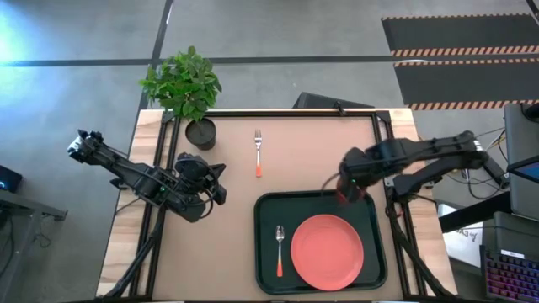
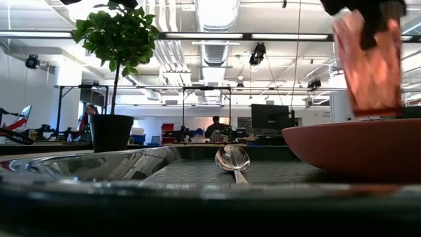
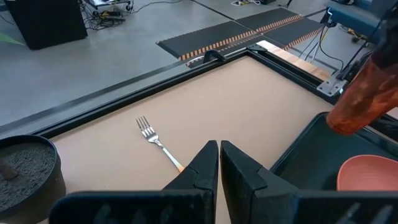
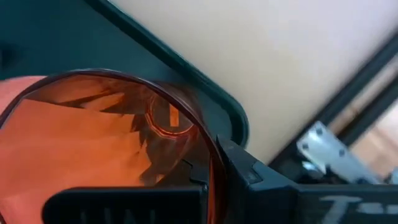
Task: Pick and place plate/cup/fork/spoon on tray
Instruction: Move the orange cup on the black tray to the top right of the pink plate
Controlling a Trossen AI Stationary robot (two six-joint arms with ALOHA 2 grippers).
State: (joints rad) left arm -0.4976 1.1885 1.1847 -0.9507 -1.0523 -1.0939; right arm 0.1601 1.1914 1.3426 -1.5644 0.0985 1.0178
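The dark green tray lies at the table's near right. On it are the coral plate and the spoon, which lies to the plate's left. The fork lies on the bare table beyond the tray. My right gripper is shut on the red-brown cup above the tray's far right part, beyond the plate. My left gripper is shut and empty over the table's left part, near the plant pot. My right gripper holds the cup by its rim, coming from above with the fingers pointing down. One finger is outside the wall and the other seems to be inside the cup. The cup hangs upright, open end up, clear of the tray and higher than the plate.
A potted plant stands at the table's far left corner. Bare table lies between the fork and the tray. Black frame rails run along the table's edges. A person sits far off in the room.
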